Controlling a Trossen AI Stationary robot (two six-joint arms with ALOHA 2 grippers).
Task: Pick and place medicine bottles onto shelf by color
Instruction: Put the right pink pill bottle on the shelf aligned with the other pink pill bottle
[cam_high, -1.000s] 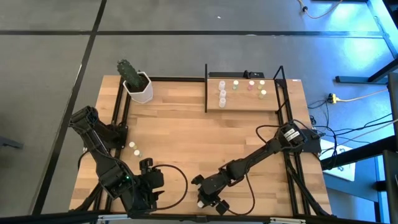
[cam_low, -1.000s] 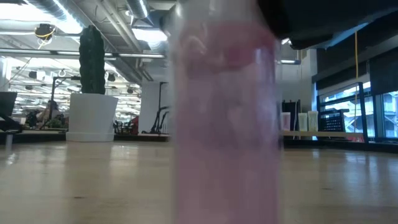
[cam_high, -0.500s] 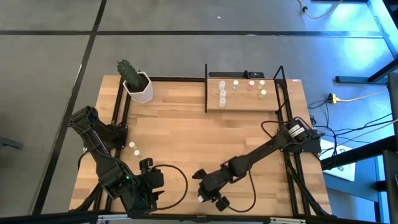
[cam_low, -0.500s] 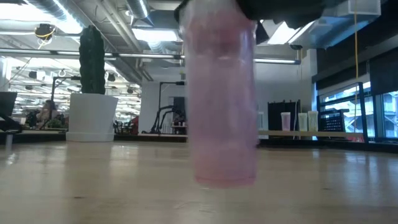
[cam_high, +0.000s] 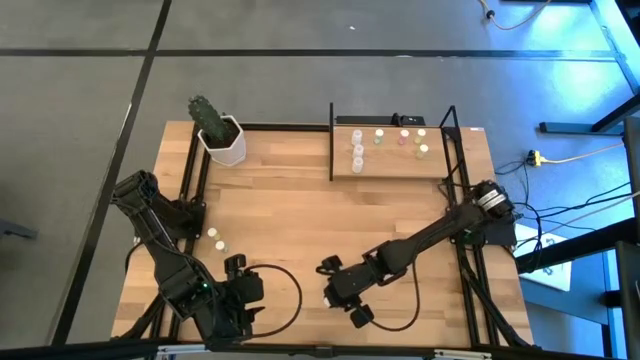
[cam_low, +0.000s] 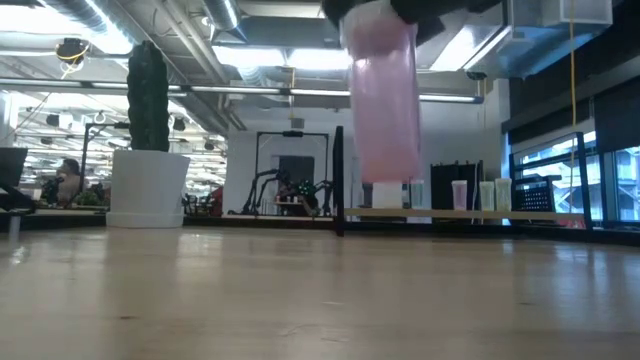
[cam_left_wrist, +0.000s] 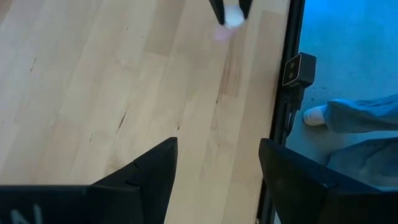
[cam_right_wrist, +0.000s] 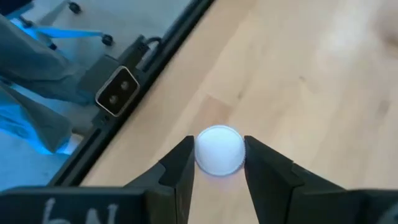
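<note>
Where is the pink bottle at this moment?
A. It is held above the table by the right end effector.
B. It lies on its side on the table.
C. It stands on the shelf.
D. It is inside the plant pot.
A: the right end effector clamps the pink bottle, whose base hangs clear of the table in the low view.

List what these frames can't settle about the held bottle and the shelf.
- Held bottle: cap colour unclear; the right wrist view shows only its whitish top between the right gripper fingers, and the low view cuts its top off.
- Shelf: bottles there are too small in the high view to count surely.
- Left gripper: open, holding nothing.
</note>
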